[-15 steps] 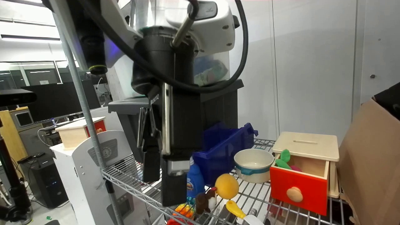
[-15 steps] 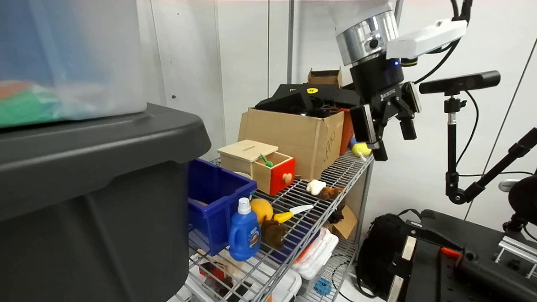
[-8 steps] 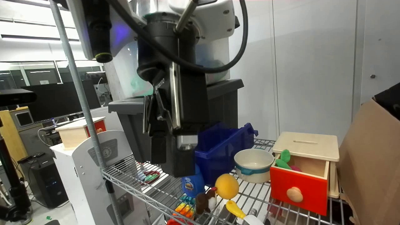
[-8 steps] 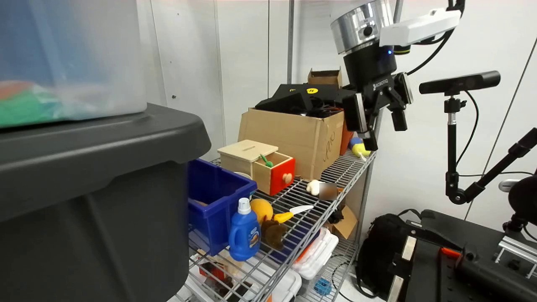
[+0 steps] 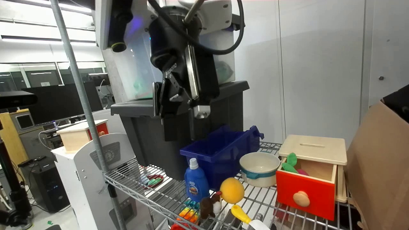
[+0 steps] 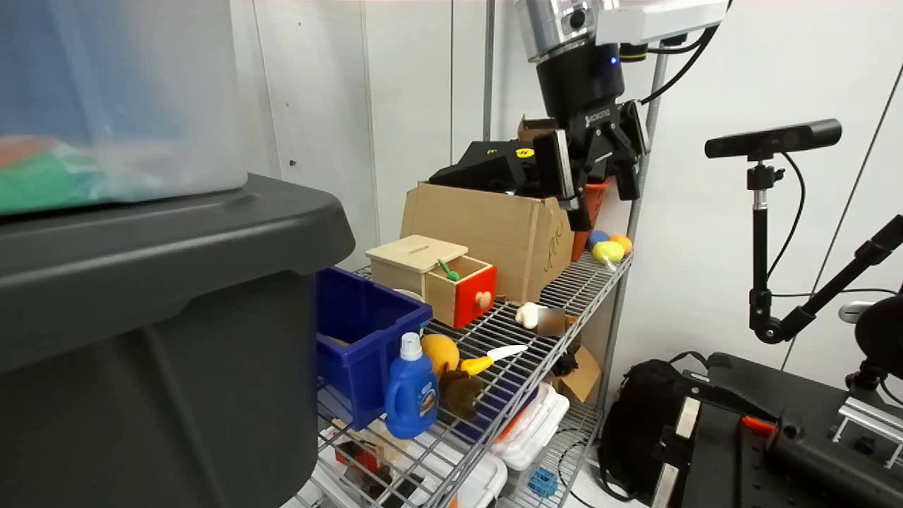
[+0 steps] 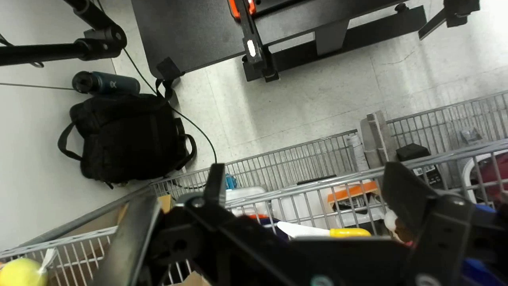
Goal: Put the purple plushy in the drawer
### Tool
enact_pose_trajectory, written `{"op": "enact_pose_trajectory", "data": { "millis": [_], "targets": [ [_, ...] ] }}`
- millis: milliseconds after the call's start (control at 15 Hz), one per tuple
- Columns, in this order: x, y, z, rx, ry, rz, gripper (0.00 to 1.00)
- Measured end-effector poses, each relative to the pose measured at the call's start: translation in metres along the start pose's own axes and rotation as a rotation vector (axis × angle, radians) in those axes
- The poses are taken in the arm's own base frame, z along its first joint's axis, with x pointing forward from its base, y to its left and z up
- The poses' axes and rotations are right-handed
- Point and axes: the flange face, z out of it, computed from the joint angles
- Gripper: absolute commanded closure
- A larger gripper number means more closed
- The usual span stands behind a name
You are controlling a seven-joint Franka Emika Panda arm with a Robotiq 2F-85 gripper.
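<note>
Lying inside the red-fronted drawer (image 5: 319, 197), the purple plushy (image 5: 302, 172) is showing us only a small bit of itself. Green leafy parts (image 5: 288, 167) are sticking up right next to it. The drawer is sitting partly out of a little wooden box (image 5: 314, 149), and we are seeing its round knob (image 5: 301, 198). Beside it a white pot (image 5: 264, 182) is standing, then a blue bin (image 5: 238, 157). In front of these, a blue bottle (image 5: 196, 182), an orange ball (image 5: 232, 190) and a yellow-handled tool (image 5: 241, 214) are resting on the wire shelf (image 5: 127, 189). On the other side, a cardboard box (image 6: 480, 226) is standing. High up, well apart from the drawer, the jaws are hanging spread wide and holding nothing.
</note>
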Motion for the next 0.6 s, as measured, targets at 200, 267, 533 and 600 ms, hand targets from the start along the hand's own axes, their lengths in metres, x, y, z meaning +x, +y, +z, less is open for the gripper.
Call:
{"op": "enact_pose_trajectory", "data": {
  "millis": [200,267,533,600],
  "targets": [
    [0.0018,-0.0003,-0.0016,0.000,0.003,-0.005,0.00],
    [0.0018,-0.0004,-0.0015,0.000,0.003,-0.005,0.00],
    [0.0018,-0.0004,-0.0015,0.000,0.003,-0.007,0.00],
    [0.0018,-0.0004,-0.0015,0.000,0.003,-0.007,0.00]
  ]
}}
